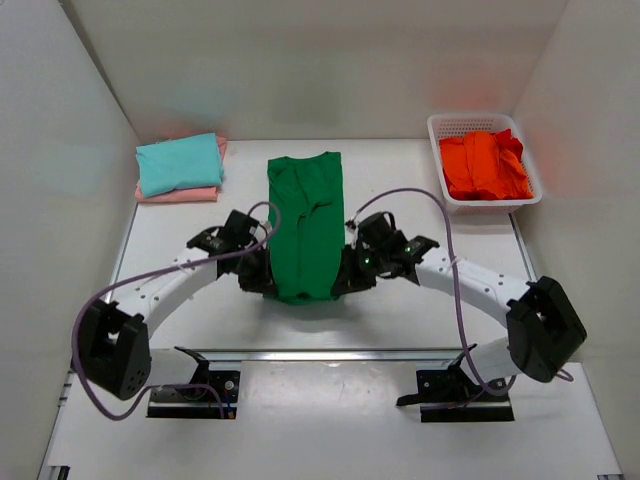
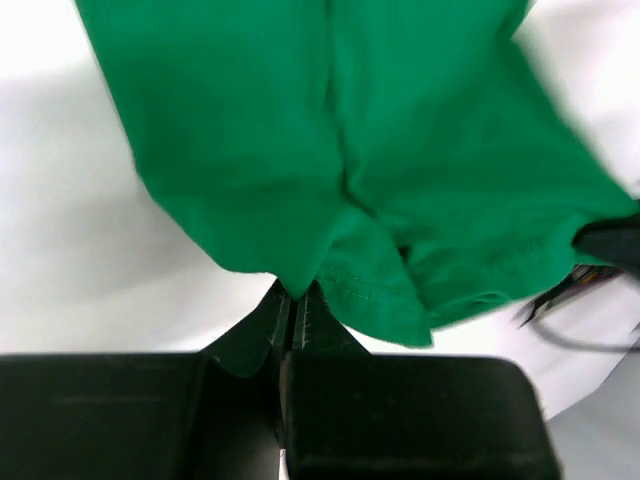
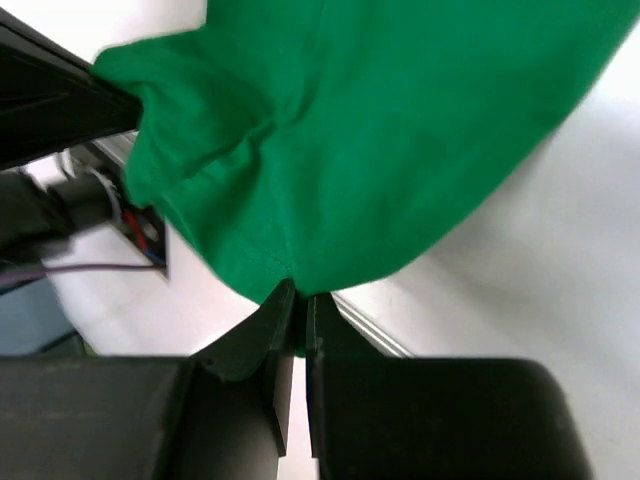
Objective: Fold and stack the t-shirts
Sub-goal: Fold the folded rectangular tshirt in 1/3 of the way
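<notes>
At the far left of the table (image 1: 310,325), the top view gives me a folded teal shirt (image 1: 178,163) lying on a folded pink shirt (image 1: 180,194), whose edge shows beneath it. Neither wrist camera catches that stack.

Next comes my left gripper (image 1: 258,275), at the near left corner of the green shirt (image 1: 307,225). The left arm rises from its base at the near edge, elbow pushed out to the left, forearm angling inward to the cloth. From above, the wrist hides the jaws. The left wrist view settles it: the 2 fingers are pressed together with the green hem pinched at their tips, so this gripper is clenched on the green shirt.

The green shirt sits mid-table as a long narrow strip running from the 2 grippers toward the far wall, creased down its length.

My right gripper (image 1: 352,275) mirrors the left at the near right corner, elbow out to the right and forearm angled inward. Its wrist view shows the fingers closed on the hem, cloth bunched just above the tips, so it is grasping the green shirt too. That view also catches the dark body of the left arm at its top left.

At the far right corner stands a white basket (image 1: 485,122) with an orange-red shirt (image 1: 485,165) crumpled inside. Only the top view shows it.
</notes>
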### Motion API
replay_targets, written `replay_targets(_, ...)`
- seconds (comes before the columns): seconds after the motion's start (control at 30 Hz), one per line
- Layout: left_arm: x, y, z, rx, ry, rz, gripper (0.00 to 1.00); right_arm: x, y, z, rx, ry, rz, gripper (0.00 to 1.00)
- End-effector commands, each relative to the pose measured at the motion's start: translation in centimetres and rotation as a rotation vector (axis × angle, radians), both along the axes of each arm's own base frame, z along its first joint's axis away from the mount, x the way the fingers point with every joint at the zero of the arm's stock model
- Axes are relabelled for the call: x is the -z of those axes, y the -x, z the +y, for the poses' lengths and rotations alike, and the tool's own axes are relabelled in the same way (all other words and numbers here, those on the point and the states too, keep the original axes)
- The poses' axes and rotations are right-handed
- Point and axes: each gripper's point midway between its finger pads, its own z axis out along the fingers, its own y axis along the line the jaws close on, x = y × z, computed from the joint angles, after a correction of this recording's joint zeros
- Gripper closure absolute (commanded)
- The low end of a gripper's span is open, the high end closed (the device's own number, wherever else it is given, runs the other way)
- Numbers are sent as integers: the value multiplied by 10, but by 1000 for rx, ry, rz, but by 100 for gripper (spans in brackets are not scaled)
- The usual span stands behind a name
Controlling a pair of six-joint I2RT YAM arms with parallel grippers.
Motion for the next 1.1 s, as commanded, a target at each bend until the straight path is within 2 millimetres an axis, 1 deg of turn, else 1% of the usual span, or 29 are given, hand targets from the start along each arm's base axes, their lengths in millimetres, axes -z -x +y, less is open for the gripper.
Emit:
replay_targets(0.0, -25, -39, 3, -17, -14, -51, 100, -19, -31, -5, -50, -49, 16, 100)
replay_targets(0.03, -22, -48, 4, -31, -28, -38, 100, -22, -41, -5, -61, -38, 17, 100)
replay_targets(0.07, -27, -63, 2, -47, -28, -50, 100, -20, -49, -8, -50, -32, 39, 100)
replay_targets(0.1, -37, -78, 3, -70, -18, -76, 100, -23, -64, -9, -46, -36, 29, 100)
replay_targets(0.13, -35, -86, 3, -89, -9, -66, 100, -32, -73, -9, -47, -51, 17, 100)
replay_targets(0.17, -42, -103, 2, -111, -1, -87, 100, -29, -85, -10, -51, -44, 19, 100)
replay_targets(0.2, -36, -107, 4, -115, -14, -73, 100, -28, -91, -13, -36, -40, 28, 100)
replay_targets(0.23, -42, -118, 3, -121, -14, -96, 100, -26, -103, -14, -33, -36, 18, 100)
replay_targets(0.27, -34, -123, 8, -137, -36, -79, 100, -23, -109, -15, -32, -34, 21, 100)
replay_targets(0.3, -34, -134, 10, -144, -41, -89, 100, -29, -118, -15, -14, -45, 9, 100)
replay_targets(0.33, -38, -142, 10, -151, -32, -98, 100, -21, -123, -20, -12, -37, 19, 100)
replay_targets(0.43, -28, -161, 15, -169, -41, -83, 100, -21, -143, -21, -5, -48, 13, 100)
replay_targets(0.47, -33, -167, 15, -174, -34, -98, 100, -18, -150, -20, -9, -41, 5, 100)
replay_targets(0.5, -27, -171, 16, -169, -44, -90, 100, -20, -151, -18, -12, -45, 8, 100)
replay_targets(0.53, -25, -177, 12, -161, -39, -92, 100, -18, -160, -20, -11, -40, 2, 100)
replay_targets(0.57, -30, -184, 12, -171, -35, -100, 100, -14, -167, -19, -14, -35, 1, 100)
replay_targets(0.63, -20, -194, 15, -170, -60, -88, 100, -16, -179, -16, -16, -39, -9, 100)
replay_targets(0.7, -25, -211, 12, -181, -48, -115, 100, -11, -198, -15, -10, -31, -24, 100)
replay_targets(0.73, -21, -216, 11, -184, -49, -110, 100, -7, -202, -12, -12, -24, -23, 100)
replay_targets(0.77, -23, -227, 10, -191, -43, -120, 98, -10, -218, -14, -5, -37, -55, 100)
replay_targets(0.8, -32, -241, 12, -203, -35, -148, 94, -8, -228, -11, -8, -37, -74, 96)
replay_targets(0.83, -29, -248, 12, -209, -30, -147, 69, -14, -242, -11, 5, -35, -115, 84)
replay_targets(0.87, -38, -263, 12, -221, -11, -170, 65, -9, -255, -16, 20, -23, -132, 80)
replay_targets(0.9, -50, -276, 11, -232, 4, -212, 66, -9, -267, -18, 30, -14, -159, 77)
replay_targets(0.93, -54, -283, 12, -249, 19, -219, 63, -15, -280, -18, 40, 1, -212, 69)
replay_targets(0.97, -62, -291, 14, -265, 38, -235, 51, -22, -286, -20, 57, 16, -242, 64)
replay_targets(1.0, -71, -295, 11, -261, 50, -257, 44, -31, -297, -28, 77, 25, -285, 55)
replay_targets(1.03, -74, -296, 16, -275, 54, -259, 44, -35, -302, -32, 99, 47, -314, 43)
replay_targets(1.07, -76, -291, 15, -277, 65, -250, 49, -45, -307, -40, 127, 73, -354, 40)
